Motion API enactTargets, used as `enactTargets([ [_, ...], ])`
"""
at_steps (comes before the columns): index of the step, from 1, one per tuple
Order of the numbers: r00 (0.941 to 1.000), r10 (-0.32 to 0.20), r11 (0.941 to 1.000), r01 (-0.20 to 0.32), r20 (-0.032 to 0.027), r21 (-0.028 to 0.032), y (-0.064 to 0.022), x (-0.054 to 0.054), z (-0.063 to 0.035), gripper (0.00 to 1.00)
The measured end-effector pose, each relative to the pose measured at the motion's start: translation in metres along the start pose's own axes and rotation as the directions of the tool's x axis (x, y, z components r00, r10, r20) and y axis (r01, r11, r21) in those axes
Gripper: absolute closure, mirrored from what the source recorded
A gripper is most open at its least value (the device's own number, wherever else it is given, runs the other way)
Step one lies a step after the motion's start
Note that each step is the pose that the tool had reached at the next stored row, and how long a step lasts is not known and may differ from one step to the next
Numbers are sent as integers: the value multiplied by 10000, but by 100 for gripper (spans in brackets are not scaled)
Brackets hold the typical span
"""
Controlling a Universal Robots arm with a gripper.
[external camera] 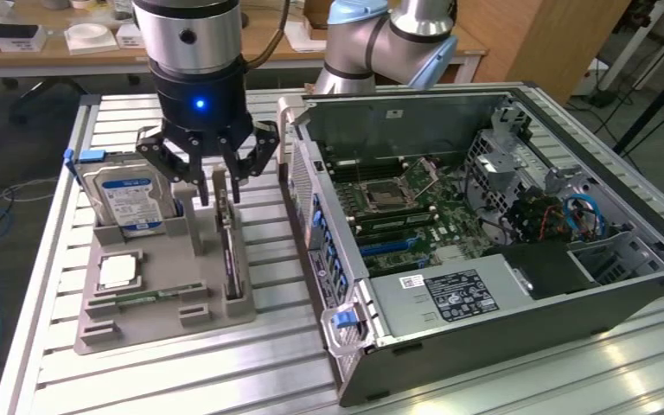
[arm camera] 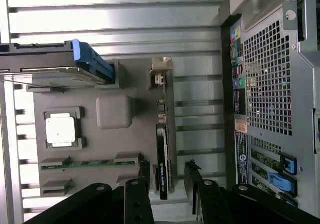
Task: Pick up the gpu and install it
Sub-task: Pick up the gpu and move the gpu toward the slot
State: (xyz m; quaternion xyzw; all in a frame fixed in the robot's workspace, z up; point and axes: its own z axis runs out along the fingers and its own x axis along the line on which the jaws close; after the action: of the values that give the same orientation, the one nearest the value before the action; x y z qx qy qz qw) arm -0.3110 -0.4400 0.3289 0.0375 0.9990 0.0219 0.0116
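Both jaws part open — gripper (arm camera: pixel 167 168) straddles gpu (arm camera: pixel 162 151)

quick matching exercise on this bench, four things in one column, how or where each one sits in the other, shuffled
Things
1. gpu
2. hard drive
3. processor chip
4. gripper

States
A. lies flat in a square recess of the grey tray
B. open, just above the card's upper end
C. stands on edge in a narrow slot of the tray
D. stands upright in the tray, blue-and-white label showing

Pairs: 1-C, 2-D, 3-A, 4-B
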Motion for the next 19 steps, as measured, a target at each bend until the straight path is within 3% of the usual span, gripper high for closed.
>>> enactTargets([
  [12, 10000, -1, 10000, 1, 9, 9, 0, 0, 9, 59],
  [19, 10000, -2, 10000, 2, 51, 7, -7, 3, 89, 59],
])
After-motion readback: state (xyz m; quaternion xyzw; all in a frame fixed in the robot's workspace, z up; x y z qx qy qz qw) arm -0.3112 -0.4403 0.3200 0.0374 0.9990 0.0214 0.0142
